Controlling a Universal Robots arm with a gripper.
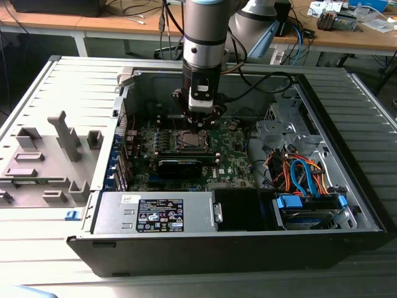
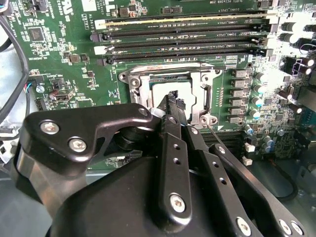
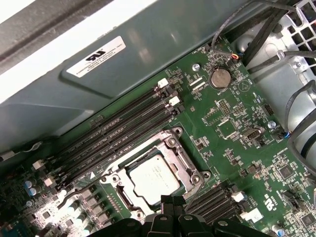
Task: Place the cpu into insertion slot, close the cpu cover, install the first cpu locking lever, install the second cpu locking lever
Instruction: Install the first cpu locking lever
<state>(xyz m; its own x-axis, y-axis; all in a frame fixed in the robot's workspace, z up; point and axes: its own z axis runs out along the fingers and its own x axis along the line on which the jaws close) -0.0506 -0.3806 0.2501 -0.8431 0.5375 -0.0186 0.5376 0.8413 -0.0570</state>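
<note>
Grey slatted table (image 1: 31, 261) beneath an open computer case (image 1: 347, 155), wooden benches (image 1: 347, 38) behind: we see the arm's gripper (image 1: 201, 117) low over the green motherboard (image 3: 232, 128). In the first wrist view its fingertips (image 3: 165, 203) are pressed together with nothing between them, at the edge of the insertion slot (image 3: 123, 197). The cpu (image 3: 155, 177) sits in that slot, its silvery top showing through the cut-out of the cpu cover (image 3: 183, 159), which appears to lie flat over it. We judge the chip light, stiff and fragile, safest held by its edges. The cover looks like thin, springy metal, best pressed on its frame, never on the chip.
</note>
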